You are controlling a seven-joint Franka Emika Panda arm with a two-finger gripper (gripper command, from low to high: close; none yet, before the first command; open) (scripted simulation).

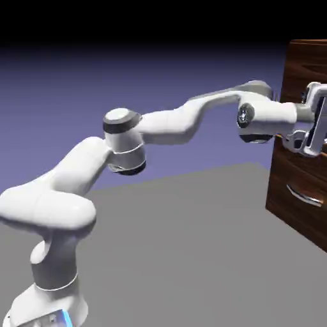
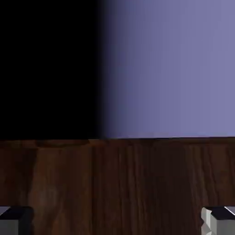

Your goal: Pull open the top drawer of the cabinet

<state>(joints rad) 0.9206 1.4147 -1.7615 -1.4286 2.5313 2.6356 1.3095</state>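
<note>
Facing the top drawer (image 1: pixel 299 80) at the cabinet (image 1: pixel 300 185), 3 o'clock in the exterior view.
The tool (image 2: pixel 117 220) is held spread, nothing pinched; wood grain is seen between its fingertips (image 2: pixel 219 219), above the counter (image 1: pixel 191 255).

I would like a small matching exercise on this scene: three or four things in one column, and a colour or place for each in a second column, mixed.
Things:
1. cabinet
2. tool
3. lower drawer handle
4. table

Descriptions:
A. plain grey, flat
B. curved silver bar, low on the wood front
C. dark brown wood grain, at the exterior view's right edge
D. open, at the upper part of the wood front

Pairs: 1-C, 2-D, 3-B, 4-A
</note>
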